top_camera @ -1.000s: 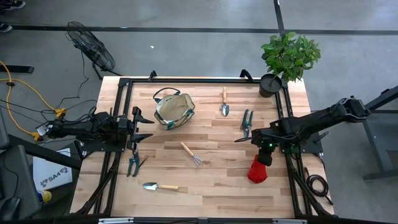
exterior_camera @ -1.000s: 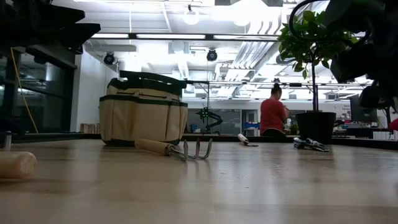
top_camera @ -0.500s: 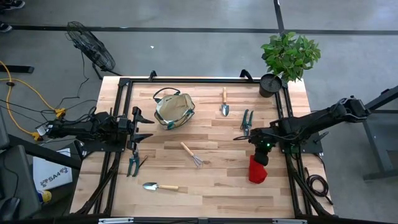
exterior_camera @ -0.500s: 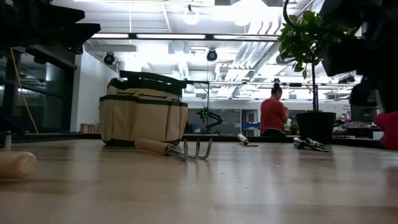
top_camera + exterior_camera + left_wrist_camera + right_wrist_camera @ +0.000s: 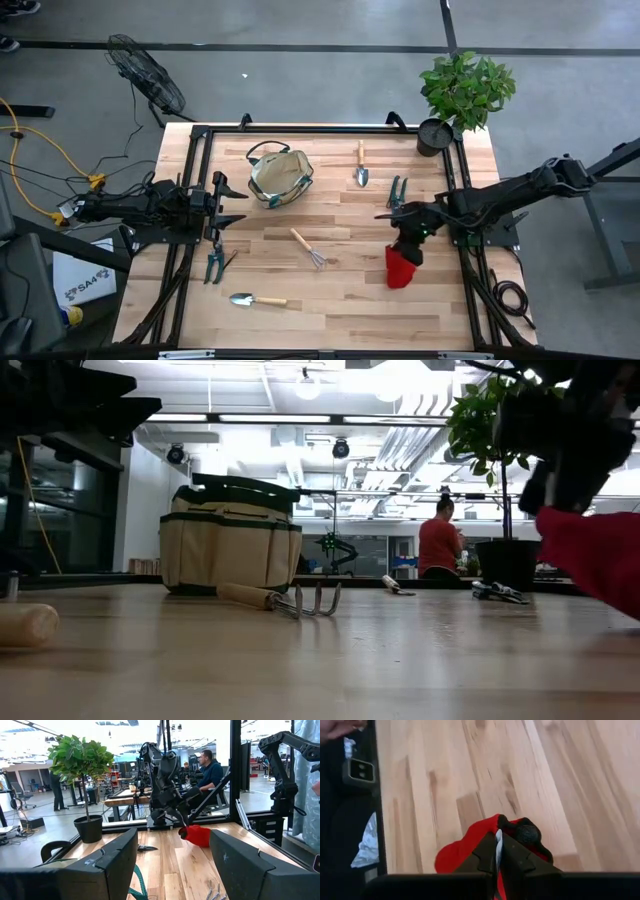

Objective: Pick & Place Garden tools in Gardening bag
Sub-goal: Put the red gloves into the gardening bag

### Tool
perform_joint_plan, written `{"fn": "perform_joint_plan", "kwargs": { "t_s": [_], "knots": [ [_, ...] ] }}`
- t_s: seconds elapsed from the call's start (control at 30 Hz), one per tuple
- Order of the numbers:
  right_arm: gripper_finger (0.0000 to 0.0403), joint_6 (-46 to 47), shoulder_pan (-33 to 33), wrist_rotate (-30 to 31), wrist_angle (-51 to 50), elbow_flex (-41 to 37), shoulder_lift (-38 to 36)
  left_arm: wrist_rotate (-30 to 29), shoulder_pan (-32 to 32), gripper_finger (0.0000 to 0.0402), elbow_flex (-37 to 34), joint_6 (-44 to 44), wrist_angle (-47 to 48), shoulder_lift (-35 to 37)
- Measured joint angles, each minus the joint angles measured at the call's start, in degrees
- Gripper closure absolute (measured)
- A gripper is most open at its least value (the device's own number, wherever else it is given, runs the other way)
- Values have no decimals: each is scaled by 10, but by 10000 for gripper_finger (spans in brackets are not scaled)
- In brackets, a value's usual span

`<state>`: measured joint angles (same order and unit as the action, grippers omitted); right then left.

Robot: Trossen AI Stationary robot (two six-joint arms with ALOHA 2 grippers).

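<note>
The worktop (image 5: 330,290) was a pale butcher-block slab in a black frame, standing on a grey floor in a bright workshop where a person (image 5: 438,547) stood far behind. The right tool (image 5: 402,248) was clamped on the red glove, carried tilted over the right side. The left tool (image 5: 226,208), fingers apart, waited at the left edge beside the gardening bag (image 5: 281,176). A potted plant (image 5: 462,93) stood at the far right corner.

a red glove is being shown against the pale striped wood surface (image 5: 340,300). beige canvas with dark green trim is being displayed by the gardening bag (image 5: 280,176). a green plant (image 5: 466,88) is being seen in a black pot (image 5: 434,136).
</note>
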<state>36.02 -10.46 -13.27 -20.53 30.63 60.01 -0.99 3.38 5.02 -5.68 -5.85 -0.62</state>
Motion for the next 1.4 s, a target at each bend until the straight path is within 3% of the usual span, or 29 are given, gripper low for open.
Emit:
{"fn": "perform_joint_plan", "kwargs": {
  "t_s": [0.4,0.93,1.4],
  "knots": [
    [399,-48,0,54,113,0,0,0,0,160,0,0,0,0],
    [399,-94,0,158,169,0,0,2,0,160,0,0,-1,0],
    [399,-109,0,197,203,0,0,1,0,160,0,3,-19,0]
  ]
}}
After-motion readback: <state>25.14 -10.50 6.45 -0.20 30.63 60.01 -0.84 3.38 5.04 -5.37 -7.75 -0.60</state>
